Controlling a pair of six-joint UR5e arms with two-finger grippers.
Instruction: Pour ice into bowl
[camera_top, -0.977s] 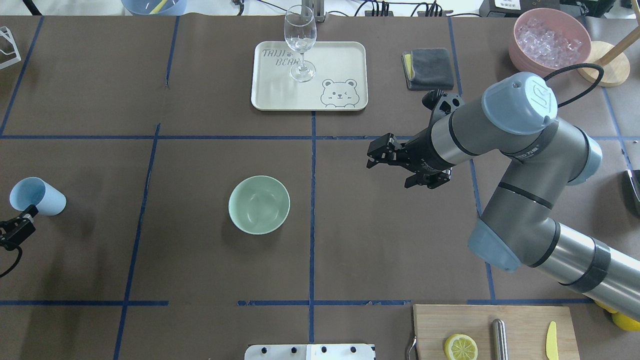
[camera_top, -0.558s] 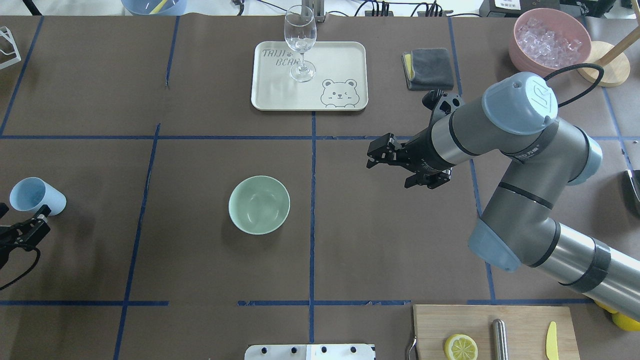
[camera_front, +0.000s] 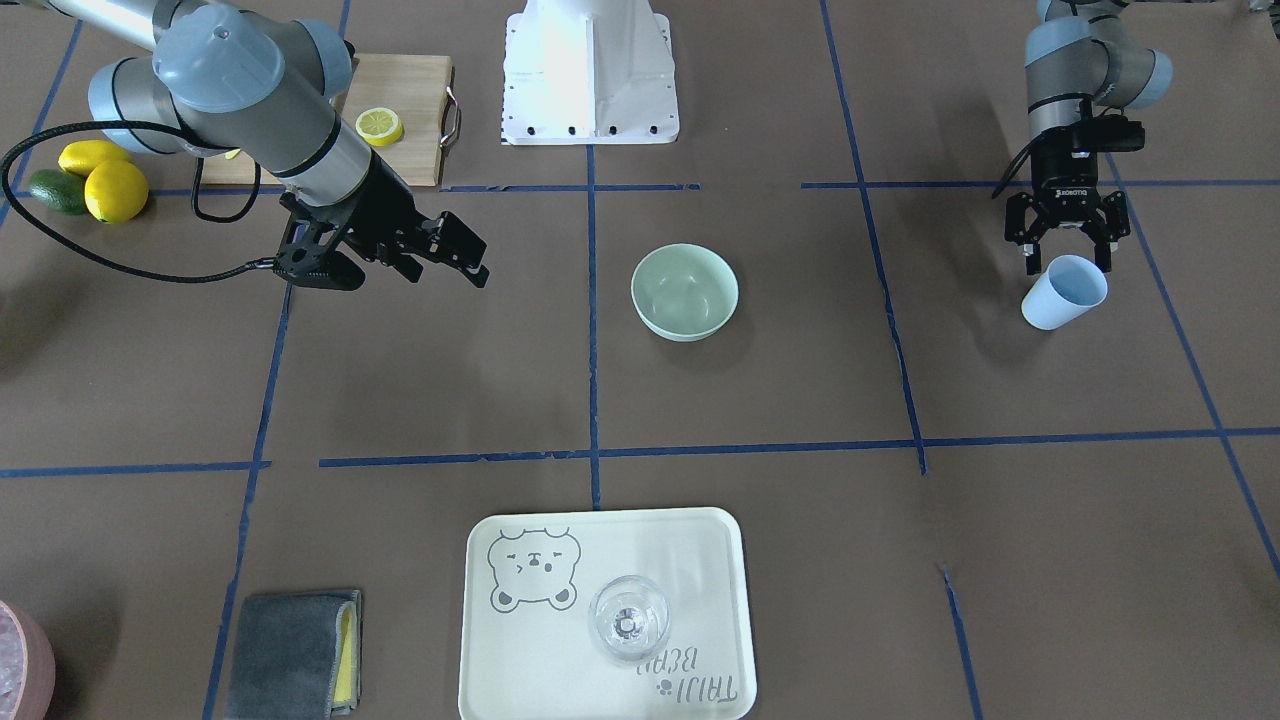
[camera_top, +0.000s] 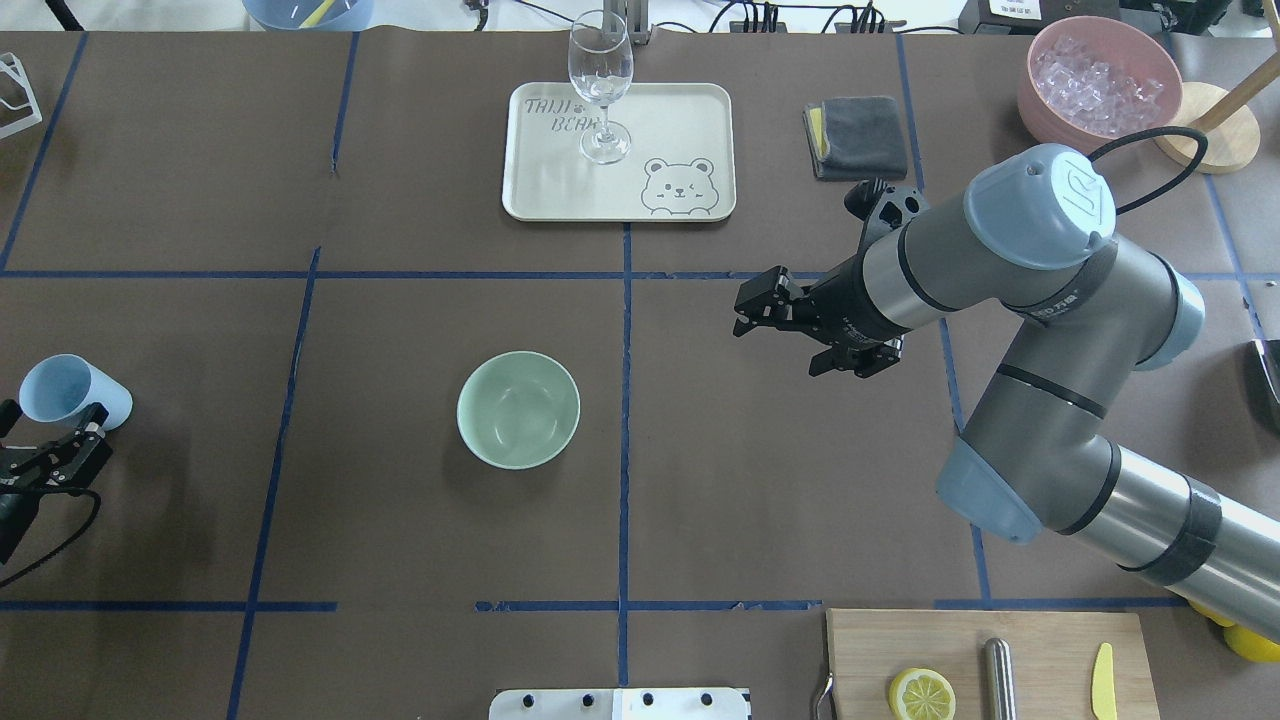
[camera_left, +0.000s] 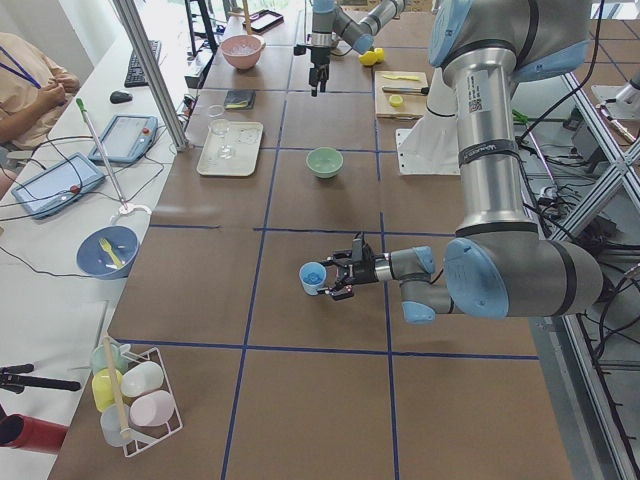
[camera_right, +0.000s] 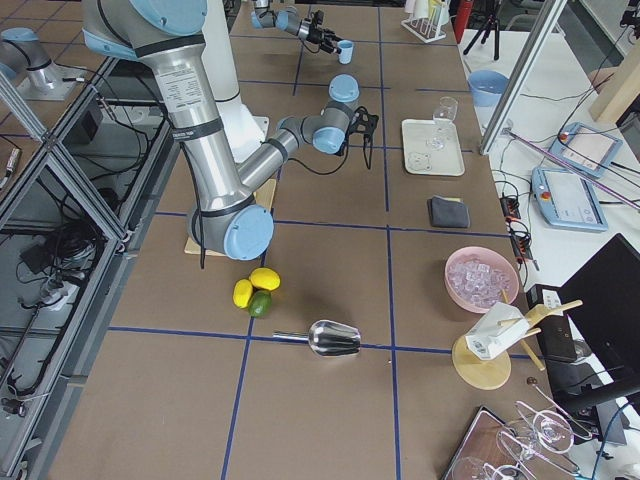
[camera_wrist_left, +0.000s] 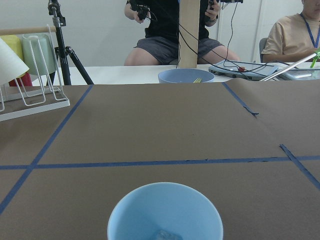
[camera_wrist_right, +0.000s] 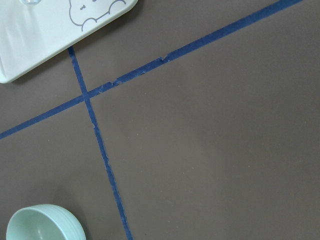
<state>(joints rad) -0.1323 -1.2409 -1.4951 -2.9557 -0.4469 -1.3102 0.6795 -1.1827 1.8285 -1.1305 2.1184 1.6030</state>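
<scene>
The mint-green bowl (camera_top: 518, 409) stands empty at the table's middle, and it also shows in the front view (camera_front: 685, 292). The ice (camera_top: 1100, 75) lies piled in a pink container at the far right corner. A blue cup (camera_top: 72, 392) stands upright at the left edge. In the left wrist view, the cup (camera_wrist_left: 165, 212) holds a small clear piece at its bottom. My left gripper (camera_front: 1067, 258) is open, with its fingertips close beside the cup but not closed on it. My right gripper (camera_top: 752, 305) is open and empty, hovering right of the bowl.
A cream tray (camera_top: 690, 110) with a wine glass (camera_top: 600, 85) is at the back centre. A grey cloth (camera_top: 857, 135) is right of it. A cutting board (camera_top: 985, 650) with a lemon half is at the front right. A metal scoop (camera_right: 330, 338) and lemons (camera_front: 90, 180) lie by the right arm's base.
My left gripper has shifted slightly beside the blue cup. The cup, the bowl and the right arm have not moved.
</scene>
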